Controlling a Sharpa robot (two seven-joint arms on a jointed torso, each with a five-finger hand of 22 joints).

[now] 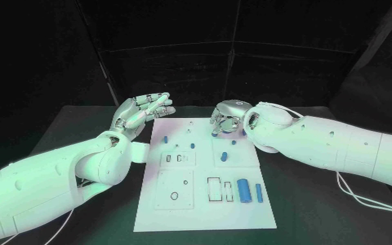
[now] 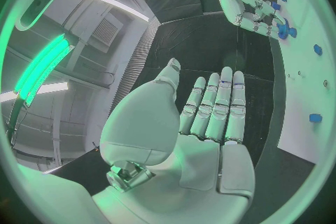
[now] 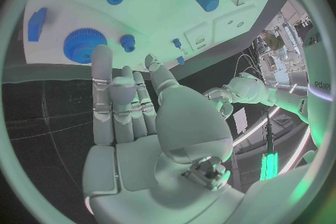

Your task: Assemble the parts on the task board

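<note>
The white task board lies in the middle of the black table. Blue parts on it include a long cylinder, a slim bar and small pegs. My right hand hovers over the board's far end, fingers partly curled and holding nothing. In the right wrist view its fingertips reach close to a blue gear and a small blue peg; whether they touch I cannot tell. My left hand is raised beside the board's far left corner, its fingers straight and empty.
Cut-out slots sit on the near half of the board, beside the cylinder. A round hole is in the near left panel. Black table surrounds the board, with dark curtains behind. A white cable trails under my right arm.
</note>
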